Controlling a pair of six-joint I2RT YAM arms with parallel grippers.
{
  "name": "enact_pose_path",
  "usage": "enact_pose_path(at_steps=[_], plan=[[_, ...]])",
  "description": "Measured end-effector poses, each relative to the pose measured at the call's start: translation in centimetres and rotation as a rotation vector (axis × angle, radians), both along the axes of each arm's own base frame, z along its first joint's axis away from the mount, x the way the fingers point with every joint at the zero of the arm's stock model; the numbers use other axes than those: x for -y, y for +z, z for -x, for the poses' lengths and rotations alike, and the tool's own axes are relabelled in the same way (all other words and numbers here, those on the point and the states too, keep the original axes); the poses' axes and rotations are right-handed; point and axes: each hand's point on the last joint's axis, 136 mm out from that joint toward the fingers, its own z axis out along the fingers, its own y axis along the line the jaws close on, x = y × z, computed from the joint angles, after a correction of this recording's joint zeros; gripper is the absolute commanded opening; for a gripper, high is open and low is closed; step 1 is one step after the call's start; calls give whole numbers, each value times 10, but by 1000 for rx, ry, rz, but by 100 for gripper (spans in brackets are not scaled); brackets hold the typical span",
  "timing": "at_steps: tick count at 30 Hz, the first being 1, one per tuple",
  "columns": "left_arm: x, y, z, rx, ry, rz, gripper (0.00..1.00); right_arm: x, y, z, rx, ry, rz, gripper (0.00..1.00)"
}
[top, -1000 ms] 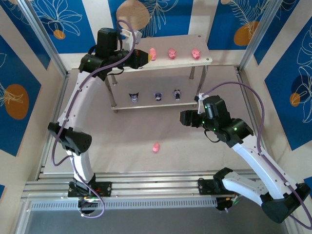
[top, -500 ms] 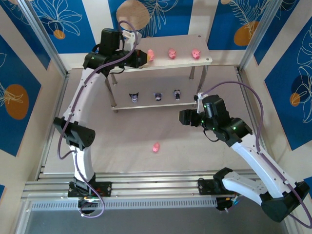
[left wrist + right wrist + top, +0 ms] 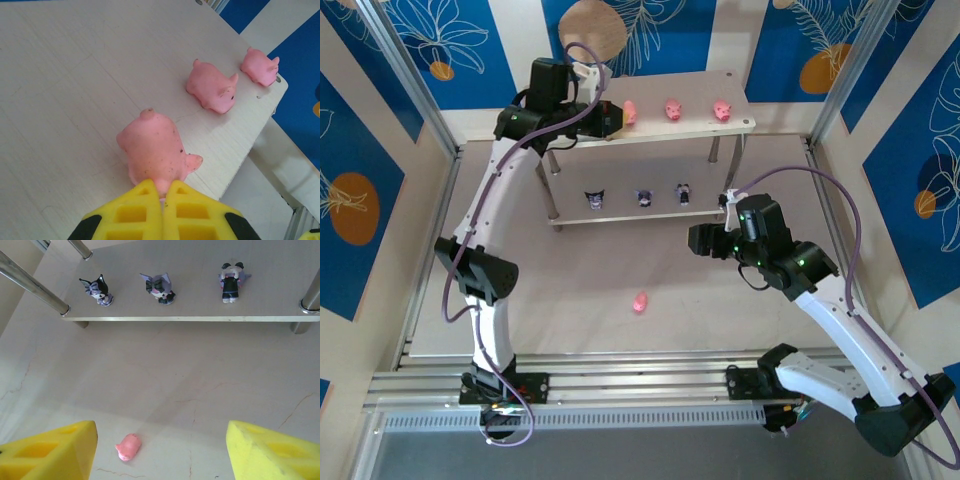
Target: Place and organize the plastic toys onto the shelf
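Note:
The shelf [image 3: 695,88] stands at the back of the table. Three pink pigs sit in a row on its top board [image 3: 60,75]: the left pig [image 3: 630,112] [image 3: 155,150], a middle one [image 3: 672,108] [image 3: 212,90] and a right one [image 3: 722,110] [image 3: 259,65]. My left gripper [image 3: 614,116] [image 3: 163,187] is shut at the left pig's head end, and that pig rests on the board. Three dark figurines [image 3: 594,200] [image 3: 644,198] [image 3: 684,193] stand on the lower board [image 3: 200,300]. Another pink pig [image 3: 640,301] [image 3: 128,446] lies on the table. My right gripper [image 3: 695,240] [image 3: 161,440] hangs open above it.
Silver shelf legs [image 3: 35,285] [image 3: 310,295] stand at the lower board's corners. Blue patterned walls and metal frame posts [image 3: 410,90] close in the table on three sides. Bare tabletop [image 3: 590,300] stretches around the lying pig.
My left arm's elbow has shifted slightly right and the gripper has eased a little left with the pig on the top board. The right arm has not moved.

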Motion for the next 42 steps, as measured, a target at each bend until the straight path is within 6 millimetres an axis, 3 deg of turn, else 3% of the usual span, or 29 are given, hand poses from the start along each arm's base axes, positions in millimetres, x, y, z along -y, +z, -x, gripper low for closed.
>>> enact_pose_path(at_steps=[8, 15, 42], plan=[[1, -1, -8, 5, 14, -1, 12, 2, 0, -1, 2, -5, 3, 70], [2, -4, -15, -5, 25, 9, 21, 5, 0, -3, 4, -12, 7, 70], [-3, 3, -16, 19, 54, 4, 35, 3, 0, -2, -5, 1, -9, 70]])
